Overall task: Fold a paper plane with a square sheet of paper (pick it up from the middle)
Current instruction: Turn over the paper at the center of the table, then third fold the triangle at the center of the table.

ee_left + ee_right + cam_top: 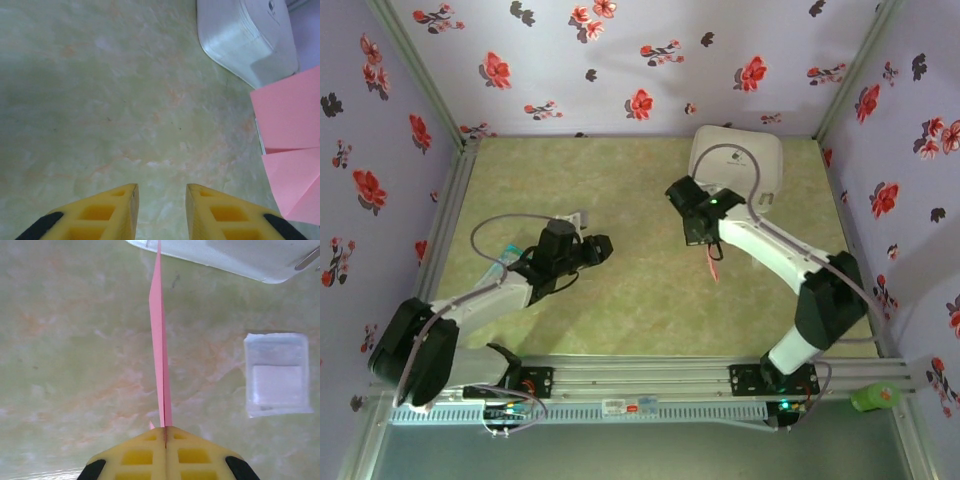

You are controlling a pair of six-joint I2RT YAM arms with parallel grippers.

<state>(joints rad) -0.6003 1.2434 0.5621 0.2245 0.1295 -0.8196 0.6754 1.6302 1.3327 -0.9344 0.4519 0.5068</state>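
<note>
My right gripper (165, 428) is shut on the salmon-red sheet of paper (159, 340), which is folded flat and seen edge-on, running straight away from the fingertips. In the top view the right gripper (698, 228) hangs over the middle of the table with the paper (713, 262) dangling below it. In the left wrist view the folded paper (287, 120) shows at the right edge as two flat flaps. My left gripper (160, 187) is open with only bare table between its yellow fingers. It sits to the left of the paper in the top view (602, 248).
A white rounded-square case (735, 165) lies at the back right of the greenish table (640, 300), just behind the right gripper. A small clear square packet (276, 375) lies flat on the table. A green object (875, 397) sits by the front rail at the right. Floral walls enclose the table.
</note>
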